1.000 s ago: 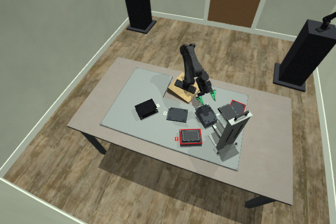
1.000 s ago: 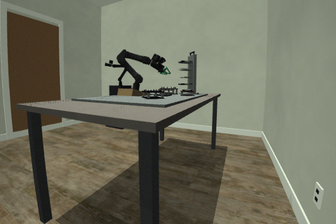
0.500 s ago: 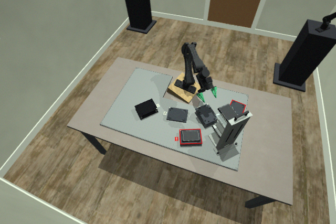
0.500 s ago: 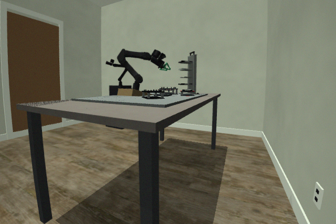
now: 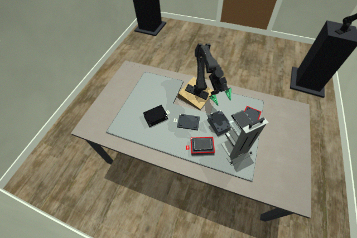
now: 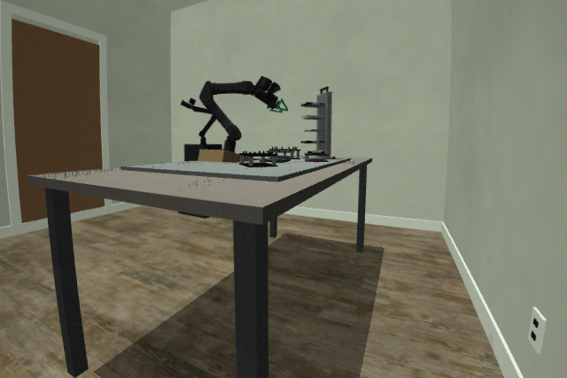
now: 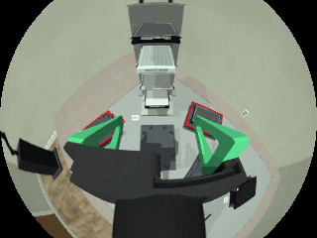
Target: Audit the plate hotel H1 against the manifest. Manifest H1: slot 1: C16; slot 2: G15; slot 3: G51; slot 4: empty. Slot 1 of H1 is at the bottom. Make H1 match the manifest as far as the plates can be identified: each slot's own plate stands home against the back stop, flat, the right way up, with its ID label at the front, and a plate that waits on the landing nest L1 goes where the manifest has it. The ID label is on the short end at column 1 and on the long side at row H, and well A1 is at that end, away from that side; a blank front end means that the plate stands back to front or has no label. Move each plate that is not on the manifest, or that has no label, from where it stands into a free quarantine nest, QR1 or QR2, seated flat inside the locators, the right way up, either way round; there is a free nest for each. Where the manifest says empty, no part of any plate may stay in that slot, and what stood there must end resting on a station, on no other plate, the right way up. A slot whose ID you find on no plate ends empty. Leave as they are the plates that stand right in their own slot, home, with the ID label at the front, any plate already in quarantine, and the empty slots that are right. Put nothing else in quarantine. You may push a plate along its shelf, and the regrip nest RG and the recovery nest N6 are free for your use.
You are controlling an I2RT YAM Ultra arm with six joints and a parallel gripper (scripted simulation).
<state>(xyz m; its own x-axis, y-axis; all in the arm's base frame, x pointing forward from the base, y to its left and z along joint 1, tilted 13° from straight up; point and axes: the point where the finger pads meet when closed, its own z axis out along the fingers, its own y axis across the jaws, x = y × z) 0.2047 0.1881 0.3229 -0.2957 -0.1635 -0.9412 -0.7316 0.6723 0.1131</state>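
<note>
The plate hotel H1 [image 5: 246,136] stands at the right of the mat, a grey tower with a handle on top; it also shows in the side view [image 6: 322,124] and straight ahead in the wrist view [image 7: 158,47]. Plates lie on its shelves; I cannot read any labels. My gripper [image 5: 221,96] [image 6: 277,107] with green fingers is open and empty, raised above the mat between the arm's base and the hotel, at about top-shelf height. A dark nest [image 5: 218,122] sits below it, in front of the hotel [image 7: 158,142].
A red-bordered quarantine nest [image 5: 202,145] holds a grey plate. A second red-bordered nest [image 5: 252,113] lies beside the hotel. A black block [image 5: 155,115] and a flat dark nest [image 5: 188,121] lie at the left. The arm's base sits on a wooden board [image 5: 195,94].
</note>
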